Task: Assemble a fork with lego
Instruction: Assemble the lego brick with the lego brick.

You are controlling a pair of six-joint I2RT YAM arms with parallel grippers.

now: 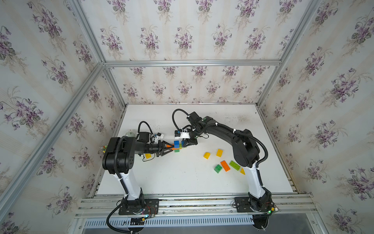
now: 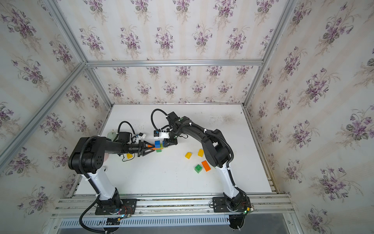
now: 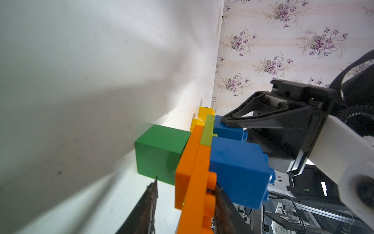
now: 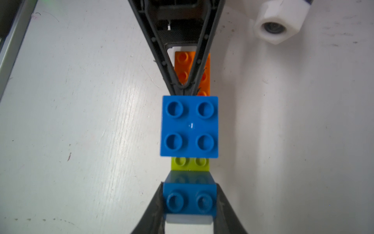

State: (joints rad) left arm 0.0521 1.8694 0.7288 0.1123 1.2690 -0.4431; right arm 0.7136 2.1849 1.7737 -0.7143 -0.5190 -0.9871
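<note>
A lego assembly (image 1: 177, 146) hangs between both arms: a long orange plate (image 3: 192, 162), a lime brick (image 4: 190, 164), two blue bricks on top and a green brick (image 3: 157, 152) beneath, which sits close to the table. My right gripper (image 4: 189, 194) is shut on the end blue brick (image 4: 190, 199), and it shows in both top views (image 1: 185, 143) (image 2: 167, 142). My left gripper (image 3: 186, 182) stands around the plate's other end. One finger lies on the studs, and a strip of table shows between the other finger and the plate's underside.
Loose bricks lie right of centre: two yellow (image 1: 206, 155) (image 1: 219, 152), a green (image 1: 218, 168), an orange (image 1: 225, 165) and a lime (image 1: 234, 165) by the right arm. Another yellow brick (image 1: 148, 155) lies under the left arm. Marker pens (image 1: 102, 148) lie at the left table edge.
</note>
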